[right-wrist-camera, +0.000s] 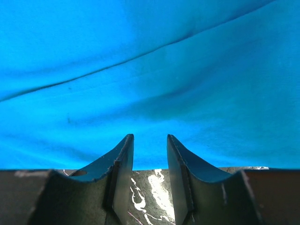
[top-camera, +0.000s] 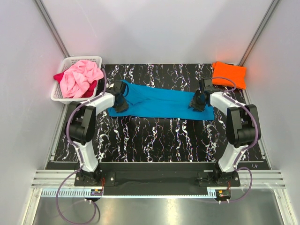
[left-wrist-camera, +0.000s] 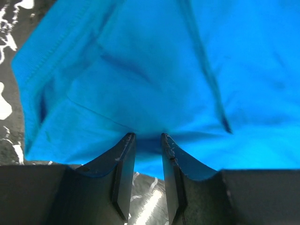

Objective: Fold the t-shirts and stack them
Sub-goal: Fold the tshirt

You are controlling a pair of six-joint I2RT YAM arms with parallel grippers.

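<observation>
Lying flat: soft turquoise tee (top-camera: pixel 159 104), creased | L end effector (left-wrist-camera: pixel 147 136) apart | R end effector (right-wrist-camera: pixel 150 136) apart

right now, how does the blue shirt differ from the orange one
The blue shirt lies spread long across the middle of the mat; the orange shirt is folded into a compact block at its far right corner. The left pincer and right pincer are at the blue shirt's ends; neither is at the orange shirt. Both are plain cloth on the mat.
</observation>
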